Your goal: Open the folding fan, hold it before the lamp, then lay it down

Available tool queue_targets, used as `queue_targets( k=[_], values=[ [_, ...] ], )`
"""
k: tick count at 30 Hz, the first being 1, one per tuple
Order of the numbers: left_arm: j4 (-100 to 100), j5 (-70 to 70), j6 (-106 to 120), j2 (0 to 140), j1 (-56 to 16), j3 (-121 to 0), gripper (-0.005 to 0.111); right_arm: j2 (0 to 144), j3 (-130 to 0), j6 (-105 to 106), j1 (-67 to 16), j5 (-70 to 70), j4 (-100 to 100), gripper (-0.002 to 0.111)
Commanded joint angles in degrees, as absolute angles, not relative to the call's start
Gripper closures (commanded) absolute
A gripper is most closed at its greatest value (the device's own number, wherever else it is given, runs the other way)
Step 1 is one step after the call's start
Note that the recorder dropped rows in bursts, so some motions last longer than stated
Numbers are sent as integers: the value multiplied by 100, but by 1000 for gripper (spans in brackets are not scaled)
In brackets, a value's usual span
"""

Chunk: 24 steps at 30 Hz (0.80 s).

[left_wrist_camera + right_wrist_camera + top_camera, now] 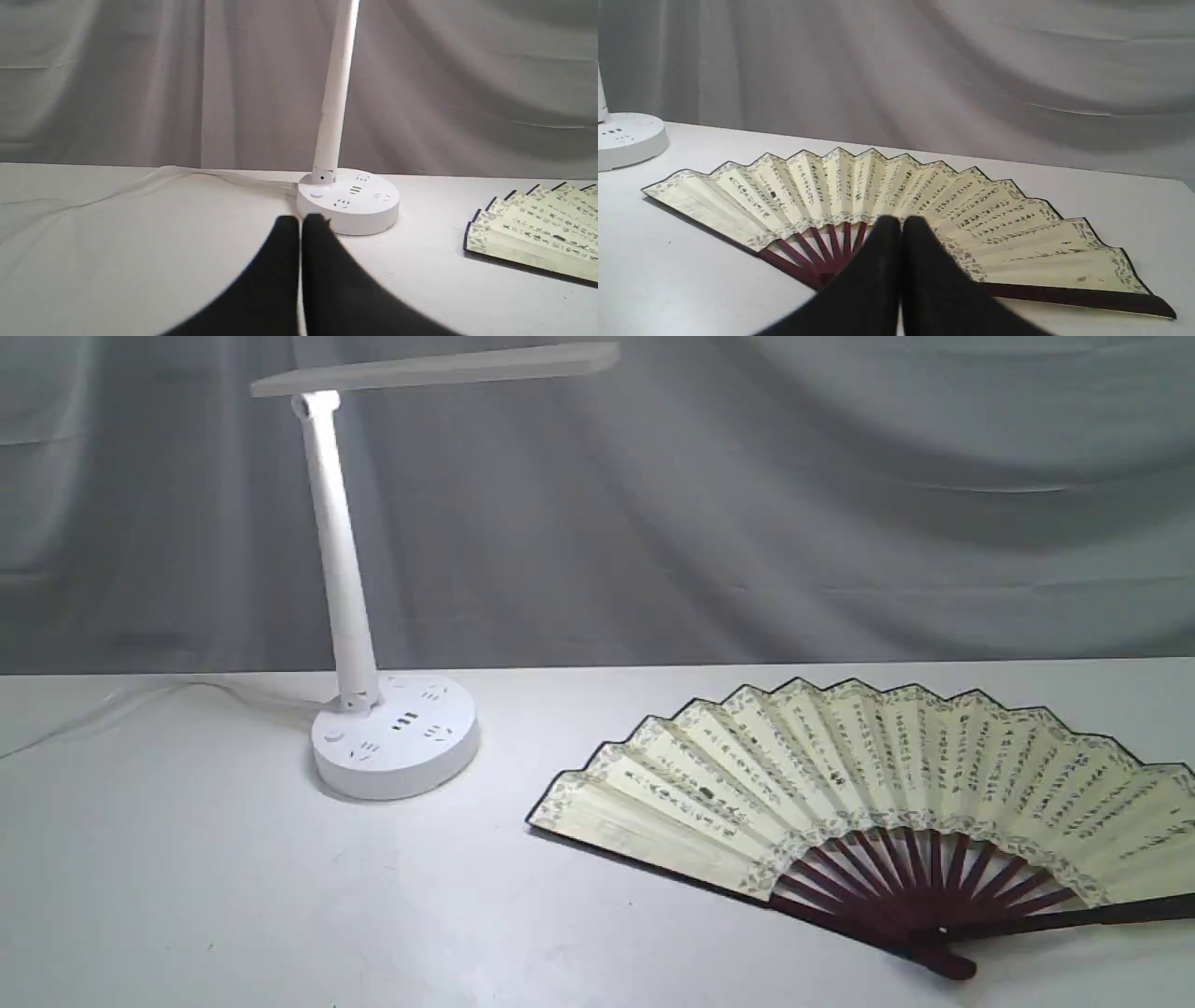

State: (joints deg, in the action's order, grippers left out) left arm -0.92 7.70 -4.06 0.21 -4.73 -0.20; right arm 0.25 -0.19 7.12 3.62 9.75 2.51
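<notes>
Grey draped cloth (840,504) hangs behind a white tabletop (187,896), and you have both task items resting on that surface.

Your folding fan (868,775) lies flat and fully spread on the right side of the tabletop, well apart from the lamp (341,569). Its pivot sits on the near side, and the pleated cream leaf opens away from you toward the cloth. The long axis runs left to right. One dark guard slants out to the far left from the pivot, and the other runs almost straight to the right, where the exterior view cuts off its end. The maroon ribs radiate from the pivot, and the script columns follow the pleats outward.

You will find the lamp on the left, its round base with sockets flat on the tabletop. The slim stem rises with a slight lean to the left, and the flat bar head stretches from the stem top out to the right. A pale cable (93,719) trails from the base to the left.

Your left end effector (300,221) is closed on nothing, fingers pressed together, on the near side of the lamp base. Your right end effector (902,223) is likewise closed and empty, its tips lined up with the fan's ribs from the near side; it does not touch them. Neither shows in the exterior view.
</notes>
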Motion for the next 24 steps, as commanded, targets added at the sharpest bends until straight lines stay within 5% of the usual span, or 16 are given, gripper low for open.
queue_targets(
  k=[1, 24],
  values=[
    [-84, 777, -422, 0, -457, 0, 107, 0, 0, 713, 582, 991, 214, 108],
    [-84, 777, -422, 0, -457, 0, 107, 0, 0, 709, 746, 982, 214, 108]
  ],
)
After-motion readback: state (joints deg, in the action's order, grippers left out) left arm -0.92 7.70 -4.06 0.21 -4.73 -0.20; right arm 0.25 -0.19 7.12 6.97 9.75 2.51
